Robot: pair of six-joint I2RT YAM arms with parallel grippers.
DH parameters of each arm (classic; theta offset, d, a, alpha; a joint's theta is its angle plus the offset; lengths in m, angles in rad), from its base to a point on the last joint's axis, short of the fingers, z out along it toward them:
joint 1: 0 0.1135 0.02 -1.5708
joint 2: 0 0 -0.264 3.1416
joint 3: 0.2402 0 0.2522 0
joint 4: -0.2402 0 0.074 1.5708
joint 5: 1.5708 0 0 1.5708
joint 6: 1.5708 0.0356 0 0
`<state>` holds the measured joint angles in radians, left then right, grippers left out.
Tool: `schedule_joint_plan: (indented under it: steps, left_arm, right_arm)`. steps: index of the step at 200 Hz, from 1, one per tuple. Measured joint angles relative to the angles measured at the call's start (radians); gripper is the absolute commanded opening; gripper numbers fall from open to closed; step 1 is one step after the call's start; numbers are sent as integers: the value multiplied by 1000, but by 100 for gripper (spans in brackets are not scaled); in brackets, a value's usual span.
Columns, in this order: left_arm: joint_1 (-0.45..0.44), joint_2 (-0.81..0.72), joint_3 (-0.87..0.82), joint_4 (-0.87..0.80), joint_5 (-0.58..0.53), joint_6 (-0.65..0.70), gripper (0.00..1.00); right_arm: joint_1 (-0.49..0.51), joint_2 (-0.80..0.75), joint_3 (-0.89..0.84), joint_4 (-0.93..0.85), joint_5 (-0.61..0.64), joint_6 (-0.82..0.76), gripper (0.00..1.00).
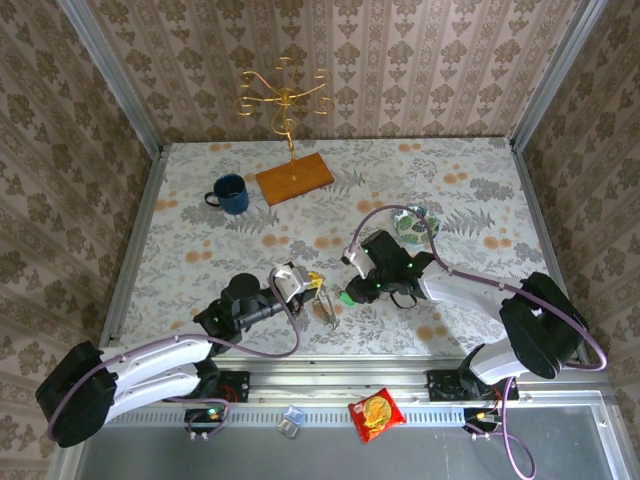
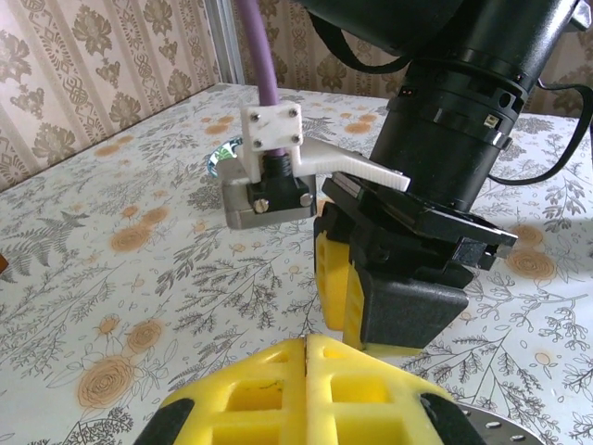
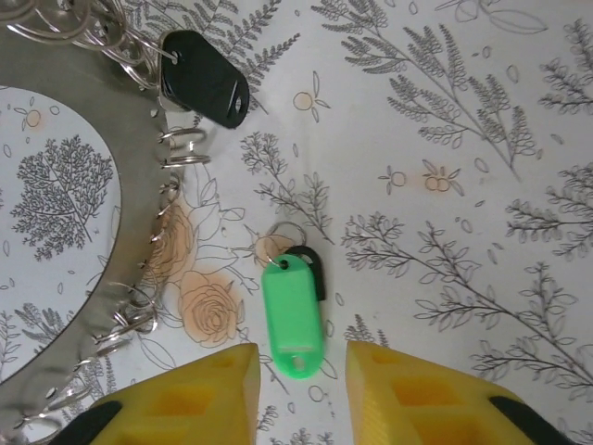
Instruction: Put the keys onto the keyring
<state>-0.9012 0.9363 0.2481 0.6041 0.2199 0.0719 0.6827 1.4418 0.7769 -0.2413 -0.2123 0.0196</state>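
Note:
A bright green key lies flat on the flowered table with a black key half under it. A small silver keyring passes through the green head's hole. My right gripper hovers over them, open, its yellow fingers either side of the green head's lower end and apart from it. In the top view the green key sits at the right gripper. My left gripper is shut just left of there, with a wide flat grey ring between its fingers.
The wide flat grey ring edged with several small wire loops is held left of the keys, with another black tag hanging on it. A blue mug, a wooden base with a gold stand and a round patterned item lie farther back.

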Motion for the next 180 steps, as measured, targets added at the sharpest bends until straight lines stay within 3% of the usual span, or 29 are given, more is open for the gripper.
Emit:
schedule_joint_plan:
  steps: [27,57,126,180]
  left_arm:
    - [21,0,0,33,35,-20,0]
    - [46,0,-19,88,82,-30,0]
    - [66,11,-46,153,174,-32,0]
    - [69,20,-46,171,208,-32,0]
  right_arm:
    - [-10,-105,-23,41,-43,-83,33]
    - [-10,-239,-95,218,-148,-214,33]
    - [-10,-156,-100,376,-375,-358,31]
    - [-10,-156,-99,400,-452,-388,27]
